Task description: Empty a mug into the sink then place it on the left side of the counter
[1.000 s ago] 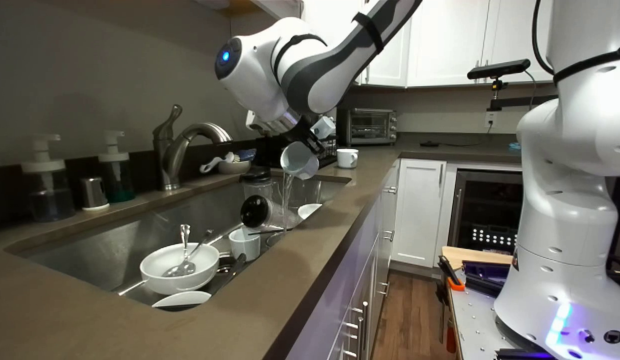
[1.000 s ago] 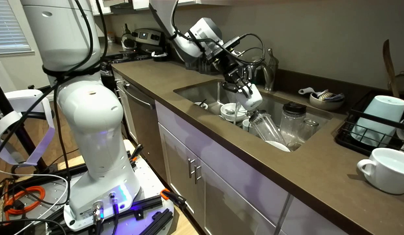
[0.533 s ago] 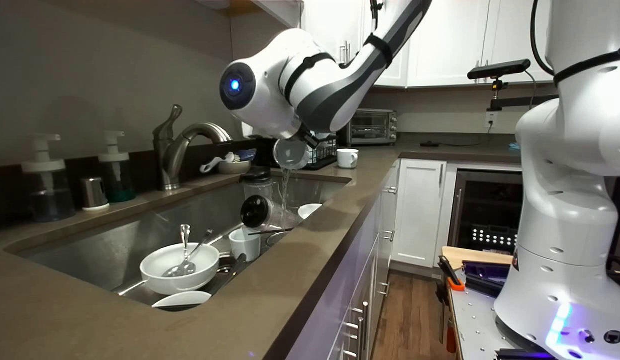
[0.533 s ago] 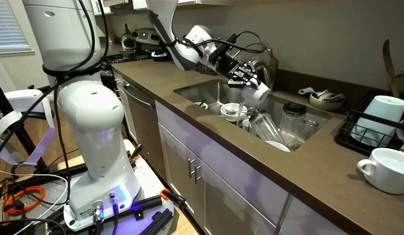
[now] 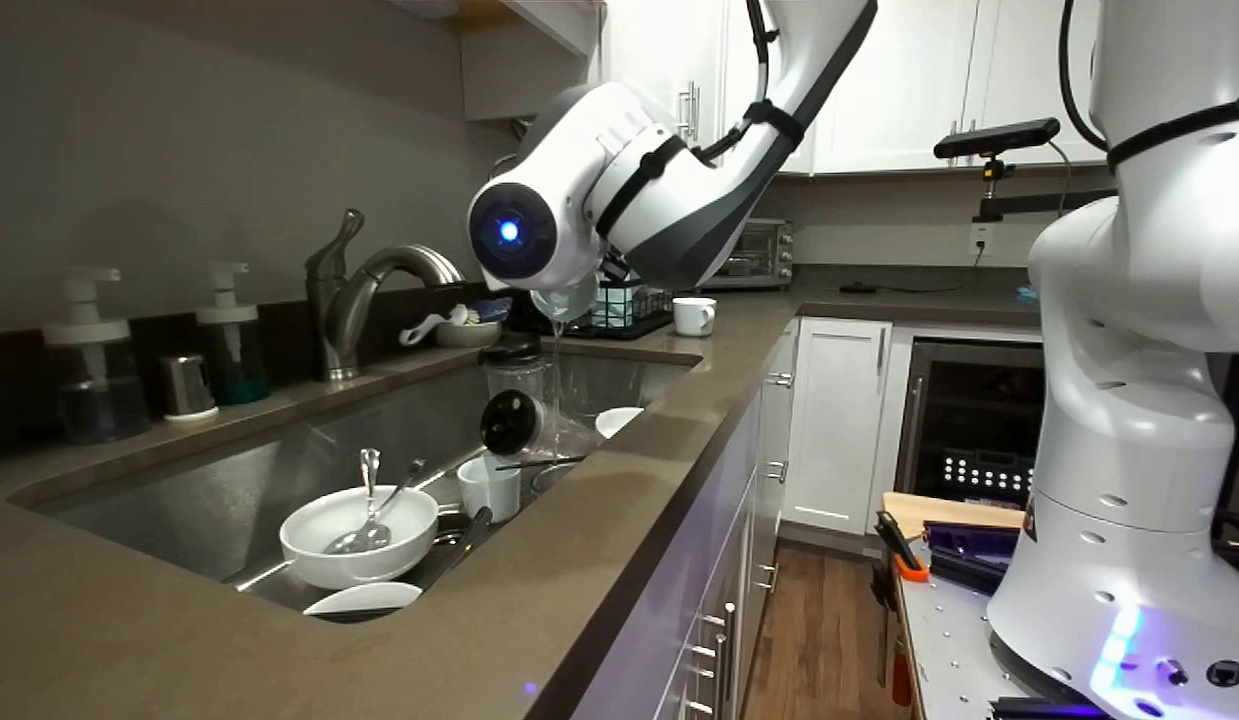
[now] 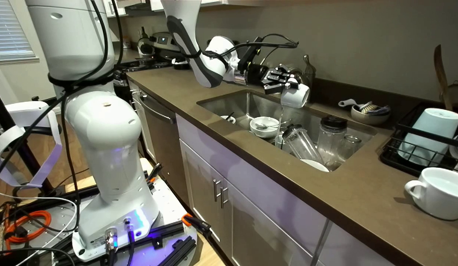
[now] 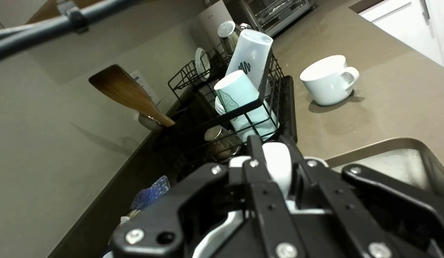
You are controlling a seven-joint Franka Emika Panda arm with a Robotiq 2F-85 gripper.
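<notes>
My gripper (image 6: 290, 85) is shut on the handle (image 7: 278, 163) of a white mug (image 6: 295, 96). I hold the mug tipped on its side above the sink (image 6: 241, 103), near the faucet (image 5: 364, 290). A thin stream of water (image 5: 556, 375) falls from its rim into the sink. The mug also shows in an exterior view (image 5: 564, 302), partly behind the arm. In the wrist view my gripper (image 7: 273, 143) has a finger on each side of the handle, and the fingers hide most of the mug. The inside of the mug is hidden.
The sink holds a white bowl (image 5: 354, 560) with spoons, a white cup (image 5: 489, 490) and a lidded jar (image 6: 301, 144). Another white mug (image 6: 441, 194) stands upright on the counter (image 6: 362, 188) by the dish rack (image 6: 402, 151). Soap dispensers (image 5: 94, 380) stand behind the sink.
The wrist has risen and turned. The held mug has moved slightly toward the back wall and rotated in its tilt, still held. The water stream has become thinner.
</notes>
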